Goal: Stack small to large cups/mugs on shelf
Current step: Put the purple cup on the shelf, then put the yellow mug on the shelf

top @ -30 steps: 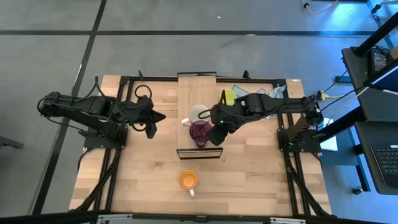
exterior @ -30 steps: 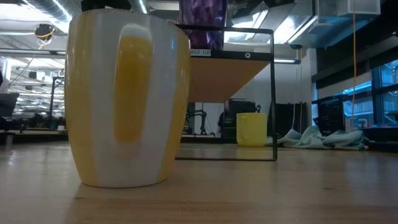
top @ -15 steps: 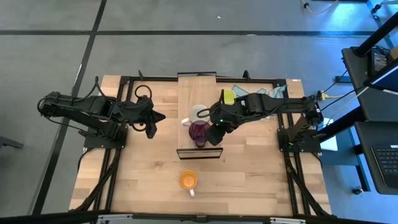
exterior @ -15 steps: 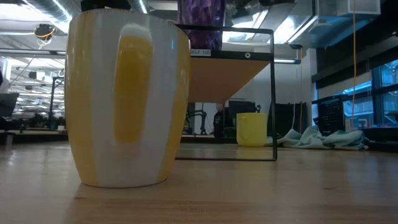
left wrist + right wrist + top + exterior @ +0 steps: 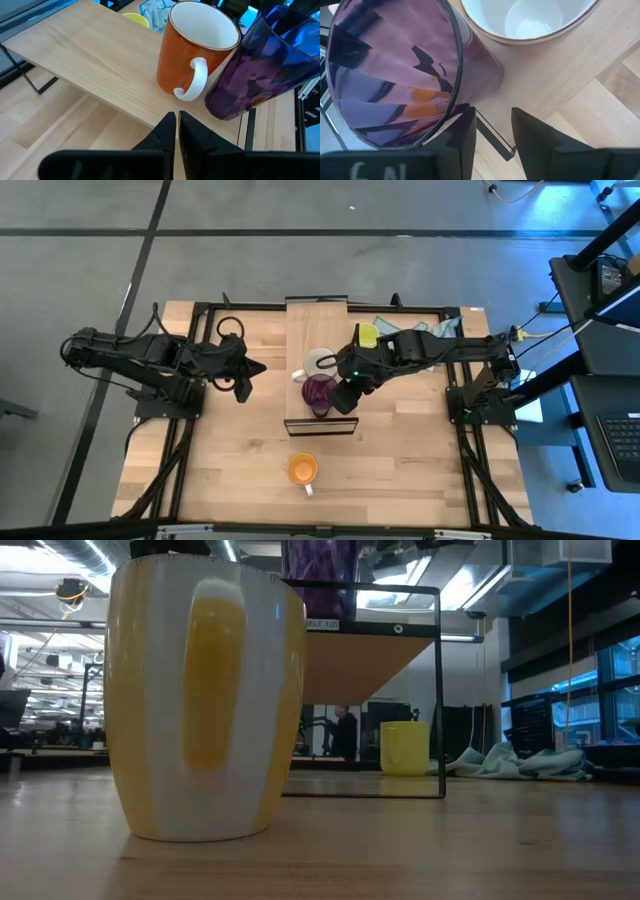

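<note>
Purple cup (image 5: 320,392) stands on the shelf (image 5: 316,330) beside the orange mug (image 5: 195,50). My right gripper (image 5: 343,398) is spread apart beside it, gripping nothing; my left gripper (image 5: 243,370) waits closed and empty.

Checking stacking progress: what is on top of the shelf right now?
On the shelf stand two mugs side by side: an orange mug with white inside and the purple cup. The board under them is visible.
</note>
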